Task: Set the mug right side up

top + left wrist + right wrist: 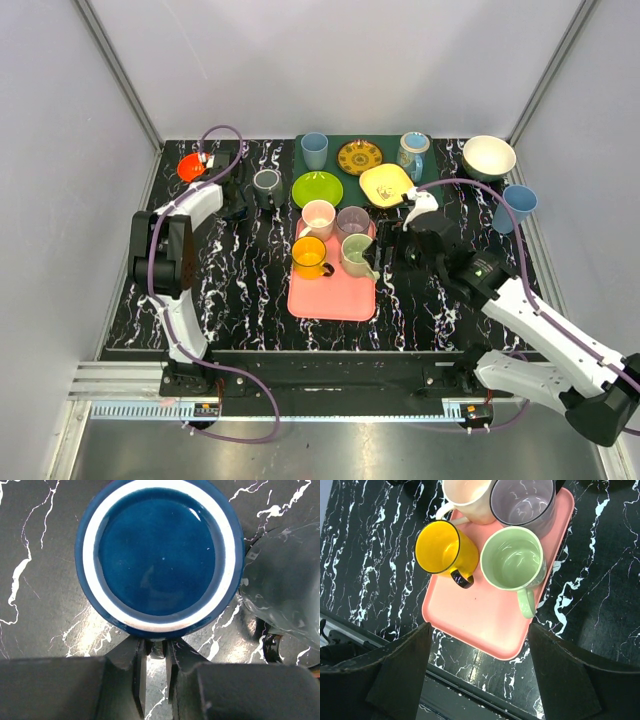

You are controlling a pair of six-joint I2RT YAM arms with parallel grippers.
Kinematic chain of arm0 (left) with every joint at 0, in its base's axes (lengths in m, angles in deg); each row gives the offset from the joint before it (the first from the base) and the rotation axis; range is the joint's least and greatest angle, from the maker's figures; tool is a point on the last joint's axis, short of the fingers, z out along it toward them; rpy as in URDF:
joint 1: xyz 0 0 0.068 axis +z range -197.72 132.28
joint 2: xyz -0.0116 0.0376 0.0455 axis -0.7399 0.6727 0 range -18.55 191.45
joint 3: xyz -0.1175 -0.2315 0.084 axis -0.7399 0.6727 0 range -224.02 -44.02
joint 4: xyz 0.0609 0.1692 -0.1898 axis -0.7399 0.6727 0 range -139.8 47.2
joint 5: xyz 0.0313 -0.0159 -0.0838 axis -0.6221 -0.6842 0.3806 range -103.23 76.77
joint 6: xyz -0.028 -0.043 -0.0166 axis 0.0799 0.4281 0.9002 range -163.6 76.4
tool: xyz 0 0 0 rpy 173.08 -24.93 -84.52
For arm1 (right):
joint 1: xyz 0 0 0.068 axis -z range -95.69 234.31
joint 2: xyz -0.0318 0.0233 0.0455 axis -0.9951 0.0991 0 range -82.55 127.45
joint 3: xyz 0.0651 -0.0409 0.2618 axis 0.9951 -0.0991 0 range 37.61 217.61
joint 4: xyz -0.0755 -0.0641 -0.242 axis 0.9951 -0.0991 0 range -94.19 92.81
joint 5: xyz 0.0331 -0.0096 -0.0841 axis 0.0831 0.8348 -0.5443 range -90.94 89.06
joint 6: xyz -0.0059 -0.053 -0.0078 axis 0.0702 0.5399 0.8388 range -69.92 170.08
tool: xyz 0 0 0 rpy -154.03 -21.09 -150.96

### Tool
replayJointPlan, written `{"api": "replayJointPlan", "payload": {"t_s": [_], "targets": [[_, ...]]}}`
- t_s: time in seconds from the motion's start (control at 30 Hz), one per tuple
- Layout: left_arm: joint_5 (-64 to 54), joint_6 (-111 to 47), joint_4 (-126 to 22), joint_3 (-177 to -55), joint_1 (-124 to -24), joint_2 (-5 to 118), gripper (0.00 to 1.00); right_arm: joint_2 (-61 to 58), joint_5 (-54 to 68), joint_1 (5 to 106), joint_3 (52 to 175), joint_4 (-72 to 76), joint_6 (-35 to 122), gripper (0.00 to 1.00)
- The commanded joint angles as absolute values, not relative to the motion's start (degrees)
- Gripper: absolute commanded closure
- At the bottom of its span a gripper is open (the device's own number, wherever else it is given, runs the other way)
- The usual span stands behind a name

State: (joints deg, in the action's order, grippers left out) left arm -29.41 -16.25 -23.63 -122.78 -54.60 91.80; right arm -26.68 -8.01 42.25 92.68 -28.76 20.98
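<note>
A dark blue mug [160,555] stands upside down on the black marble table, its glossy base with a white foot ring facing up in the left wrist view. My left gripper [156,647] is shut on its handle at the mug's near side. In the top view the left gripper [236,203] sits at the back left and hides the mug. My right gripper [385,250] is open and empty, hovering over the near right part of the pink tray [485,625].
A grey mug [266,183] stands just right of the blue one and also shows in the left wrist view [287,585]. The tray holds yellow [442,547], green [512,560], cream and lilac mugs. Plates, cups and bowls line the back; an orange bowl [191,166] is at the back left.
</note>
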Motion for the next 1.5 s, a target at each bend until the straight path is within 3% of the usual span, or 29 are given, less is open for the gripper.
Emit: {"api": "replayJointPlan", "payload": {"t_s": [0.0, 0.23, 0.37, 0.4, 0.5, 0.77, 0.97, 1.2, 1.47], "targets": [[-29.4, -17.1, -28.6, -125.5, -54.2, 91.7, 1.0, -25.4, -10.3, 41.9, 95.7, -28.4, 22.5, 0.17], [-27.2, -16.9, -29.9, -125.1, -55.6, 92.6, 0.95, -21.6, -9.6, 41.9, 95.0, -26.8, 22.1, 0.17], [-27.6, -16.9, -29.9, -124.9, -57.2, 92.4, 0.78, -20.1, -11.1, 41.9, 94.9, -27.2, 21.6, 0.18], [-27.6, -16.8, -29.7, -124.6, -57.3, 92.1, 0.65, -20.0, -11.6, 41.9, 95.0, -27.8, 21.3, 0.18], [-28.4, -16.4, -29.1, -123.3, -57.4, 90.3, 0.48, -20.0, -13.9, 41.9, 94.7, -28.4, 20.8, 0.18], [-35.3, -13.6, -25.3, -115.7, -56.8, 76.5, 0.25, -20.5, -15.8, 41.9, 91.5, -25.9, 23.0, 0.18], [-32.1, -9.2, -25.3, -101.7, -58.2, 54.3, 0.14, -12.9, -10.7, 40.7, 95.2, -29.2, 27.7, 0.23], [-32.7, -5.1, -22.6, -91.3, -75.1, 37.3, 0.04, -8.5, -18.5, 37.1, 96.7, -29.4, 31.5, 0.24], [-29.8, -3.0, -22.0, -84.1, -80.3, 28.4, 0.07, -0.3, -21.9, 37.1, 99.0, -33.1, 34.7, 0.28]]}}
